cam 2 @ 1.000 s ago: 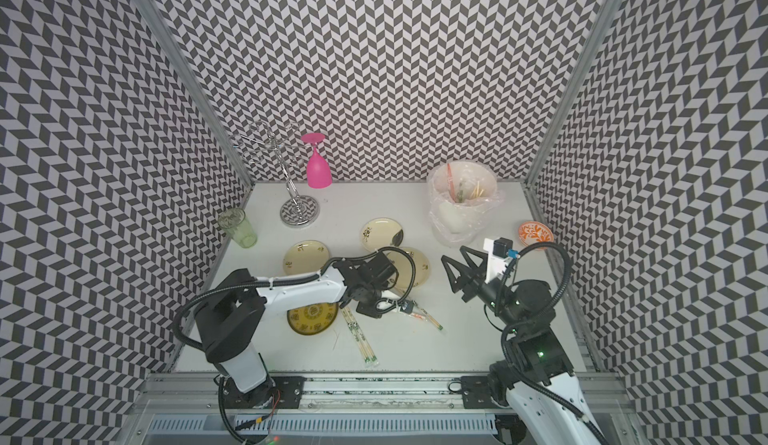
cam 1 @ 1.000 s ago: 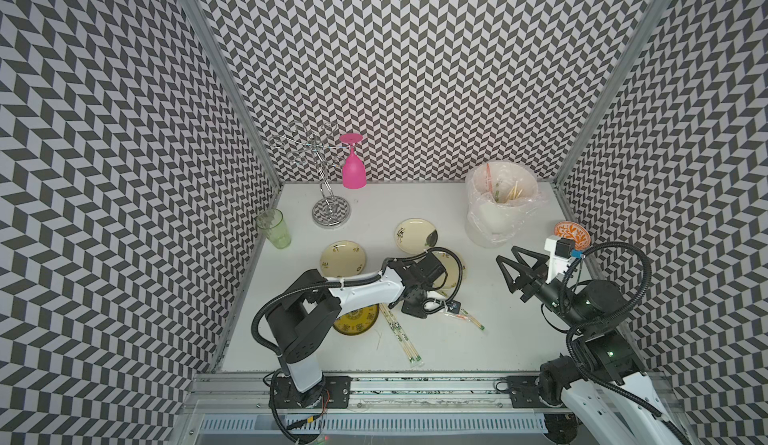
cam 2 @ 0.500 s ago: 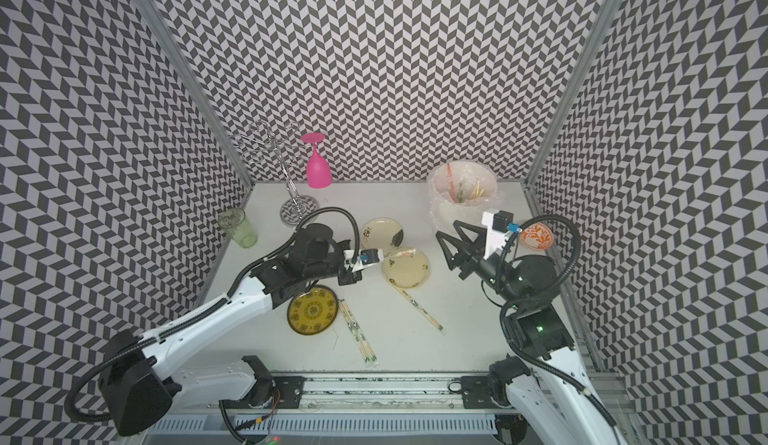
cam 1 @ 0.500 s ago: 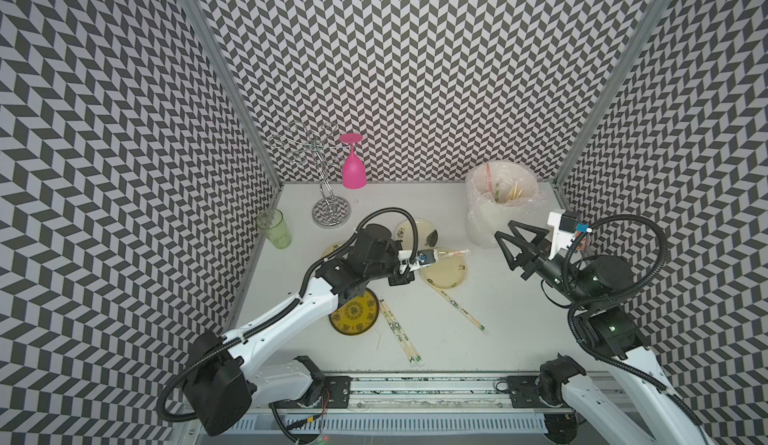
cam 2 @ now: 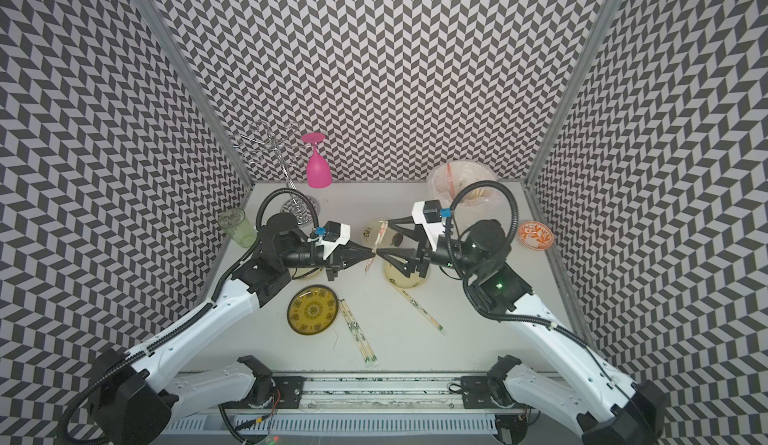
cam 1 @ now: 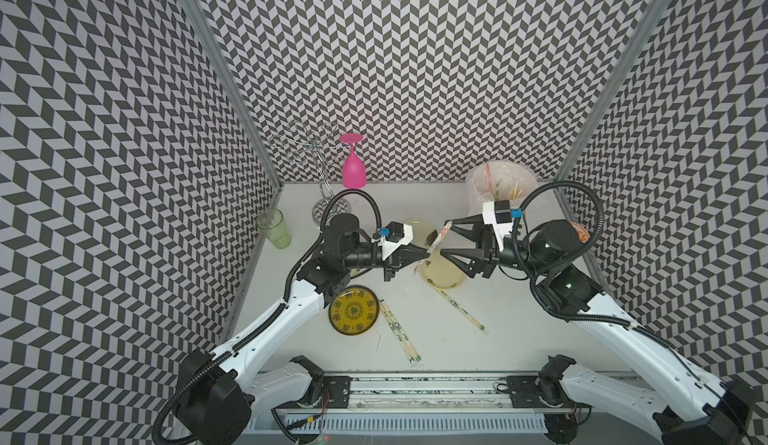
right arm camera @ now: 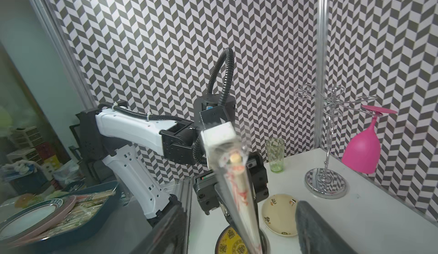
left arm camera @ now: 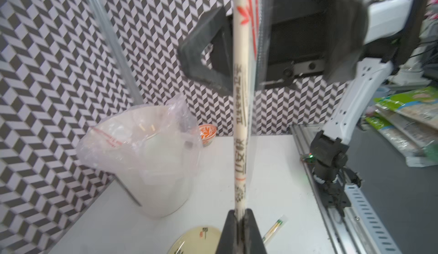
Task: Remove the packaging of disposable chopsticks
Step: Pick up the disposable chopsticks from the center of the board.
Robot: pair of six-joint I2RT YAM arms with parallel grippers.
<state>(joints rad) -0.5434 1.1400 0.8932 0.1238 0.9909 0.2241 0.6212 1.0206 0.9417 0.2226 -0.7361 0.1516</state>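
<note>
**Both arms meeting above the counter (cam 1: pixel 511 339).** My left claw (cam 1: pixel 426 252) is pressed together on the red-printed sleeve (left arm camera: pixel 253 39). It pinches the sleeve nearer its near end than its far end, with the chopstick pair (left arm camera: pixel 240 127) inside. The sleeve is lifted clear of the counter, above the rim of the cream plate (cam 1: pixel 442 281).

In both top views its long axis runs obliquely from near-left to far-right, crosswise to the left claw. Its far end lies by the tip of my right claw (cam 1: pixel 444 237). That claw is spread wide, and in the right wrist view the sleeve stands between its fingers (right arm camera: pixel 315 226) without being squeezed. I cannot tell whether either finger touches the plastic. A pale stick end shows through the clear plastic there.

The second wrapped pair (cam 1: pixel 401 330) lies flat just beside the yellow plate (cam 1: pixel 353 310), its green-tipped end toward the near edge. The third wrapped pair (cam 1: pixel 459 309) lies flat and runs from the cream plate's near rim toward the near right.
</note>
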